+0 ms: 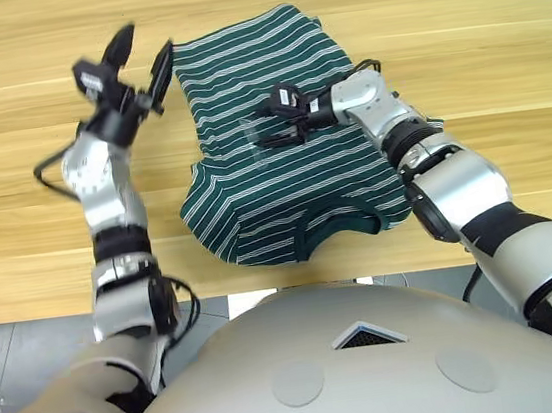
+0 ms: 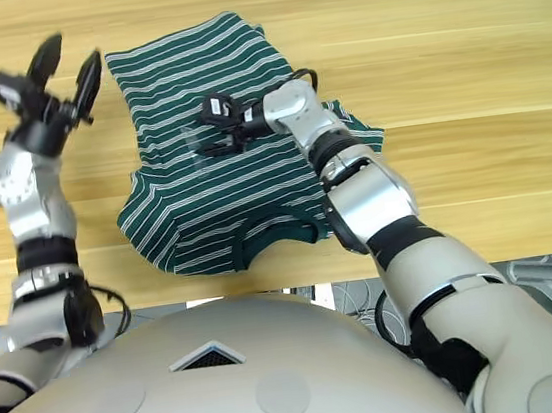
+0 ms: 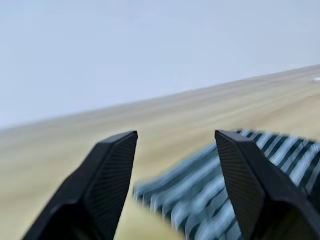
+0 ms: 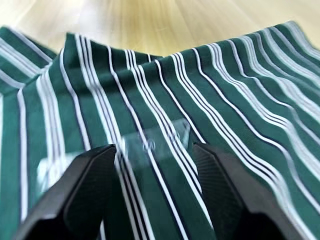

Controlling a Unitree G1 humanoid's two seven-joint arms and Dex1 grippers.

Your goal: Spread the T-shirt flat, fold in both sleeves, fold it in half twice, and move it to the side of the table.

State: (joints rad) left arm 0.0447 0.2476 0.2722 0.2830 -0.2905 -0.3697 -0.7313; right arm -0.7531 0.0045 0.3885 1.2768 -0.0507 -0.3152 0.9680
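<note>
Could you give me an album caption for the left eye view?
Right gripper open over a green striped T-shirt on a wooden table; left gripper open by its far corner.

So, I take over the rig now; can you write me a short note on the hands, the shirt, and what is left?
Left hand: open, empty, raised beside the far left corner of the T-shirt.
Right hand: open, over the shirt's middle.
The shirt lies wrinkled on the table, collar toward the robot.
Done: roughly spread; sleeve folds unclear.
Left: both half-folds, move to the side.
</note>
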